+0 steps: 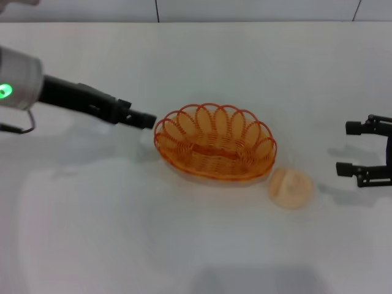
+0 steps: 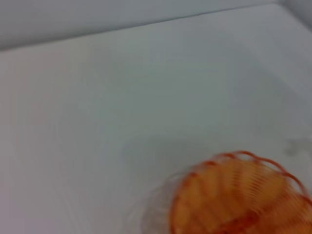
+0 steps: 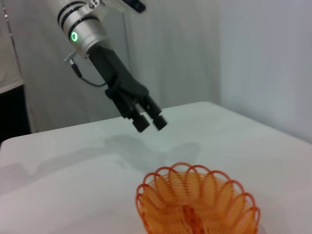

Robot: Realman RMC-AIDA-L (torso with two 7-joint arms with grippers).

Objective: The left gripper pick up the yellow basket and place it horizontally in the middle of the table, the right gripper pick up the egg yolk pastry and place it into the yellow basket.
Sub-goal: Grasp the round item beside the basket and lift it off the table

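Note:
The yellow basket (image 1: 214, 144) stands upright and empty on the white table (image 1: 184, 245), long side across the view. It also shows in the left wrist view (image 2: 239, 195) and the right wrist view (image 3: 195, 200). My left gripper (image 1: 145, 119) hangs just off the basket's left rim, a little above the table, open and empty; the right wrist view shows it (image 3: 150, 123) clear of the basket. The egg yolk pastry (image 1: 291, 187) lies on the table by the basket's front right rim. My right gripper (image 1: 350, 148) is open and empty, to the right of the pastry.
The table's far edge meets a light wall (image 1: 245, 9) at the back. Bare tabletop lies in front of the basket and to its left.

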